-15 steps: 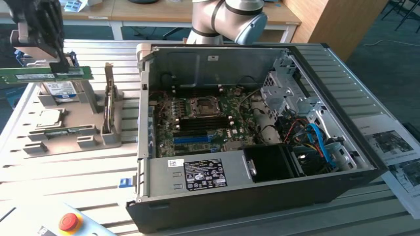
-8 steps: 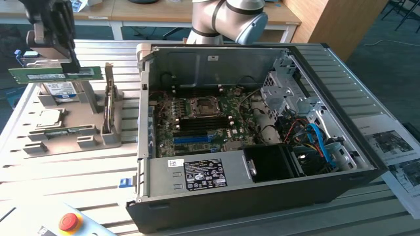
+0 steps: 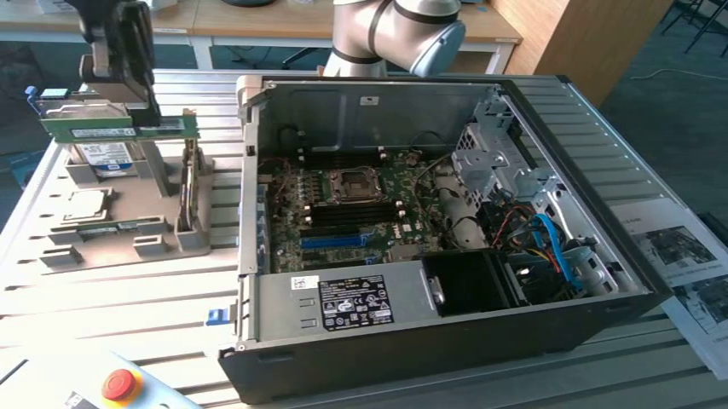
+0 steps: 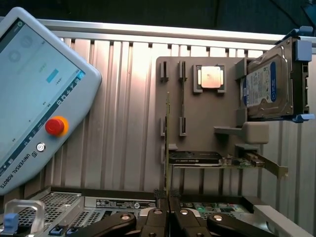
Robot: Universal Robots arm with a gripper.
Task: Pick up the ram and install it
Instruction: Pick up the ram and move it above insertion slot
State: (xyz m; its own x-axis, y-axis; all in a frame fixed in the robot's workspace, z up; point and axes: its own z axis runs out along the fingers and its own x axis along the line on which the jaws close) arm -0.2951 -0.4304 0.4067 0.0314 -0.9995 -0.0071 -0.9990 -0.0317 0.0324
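The tool was closed to a narrow gap on the ram, clamping the green stick near one end. The ram was held level and lengthwise above the grey fixture plate, over the end of the plate away from where the hard drive stood upright in its cradle. The ram was clear of the plate. In the wrist view the ram appeared edge-on as a thin line running out from between the closed fingertips.

A processor lay flat in its recess near one edge of the fixture plate. An expansion card sat in holders at the plate edge nearest the computer case.

The fixture plate rested on the slatted aluminium worktop. The open computer case lay just beside the plate, on the exterior view's right, with the motherboard exposed. A teach pendant with a red emergency-stop button lay on the worktop, well apart from the plate
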